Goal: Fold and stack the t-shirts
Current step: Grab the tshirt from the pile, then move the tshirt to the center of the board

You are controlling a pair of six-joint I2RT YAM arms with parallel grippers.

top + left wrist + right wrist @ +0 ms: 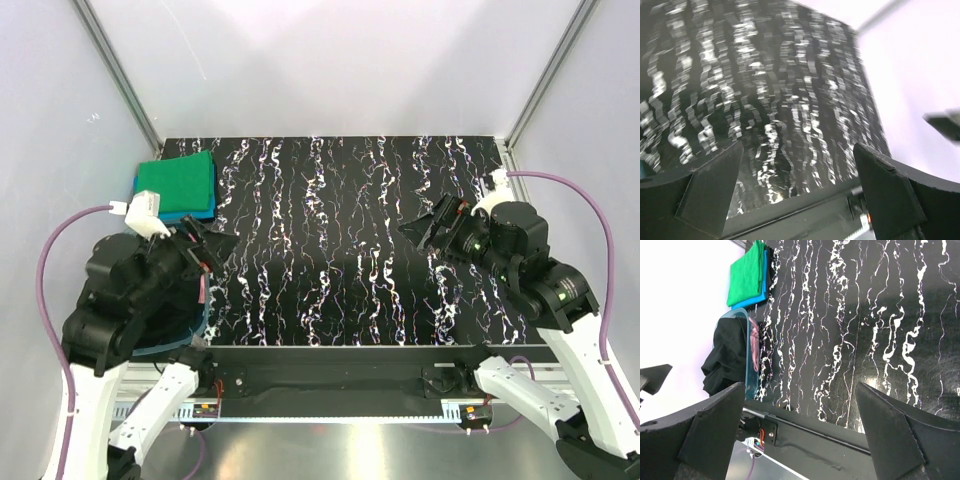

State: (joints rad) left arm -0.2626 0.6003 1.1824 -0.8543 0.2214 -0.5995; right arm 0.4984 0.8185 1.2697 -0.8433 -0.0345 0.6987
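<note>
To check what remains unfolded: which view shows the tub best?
The right wrist view: the tub shows its clear wall, with black cloth and pink cloth inside. In the top view the left arm hides most of it. The left wrist view misses it.

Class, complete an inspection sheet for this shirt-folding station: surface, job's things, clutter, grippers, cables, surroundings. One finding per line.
Surface: black, white-veined table, with some glare.
Job's things: green t-shirt folded on top of the blue t-shirt in the far left corner; pink t-shirt in the tub.
Clutter: clear blue-tinted tub near left, under the left arm.
Grippers: left gripper open and empty; right gripper open and empty.
Cables: a purple cable loops off the left arm, and a second purple cable off the right.
Surroundings: white walls, metal corner posts.
</note>
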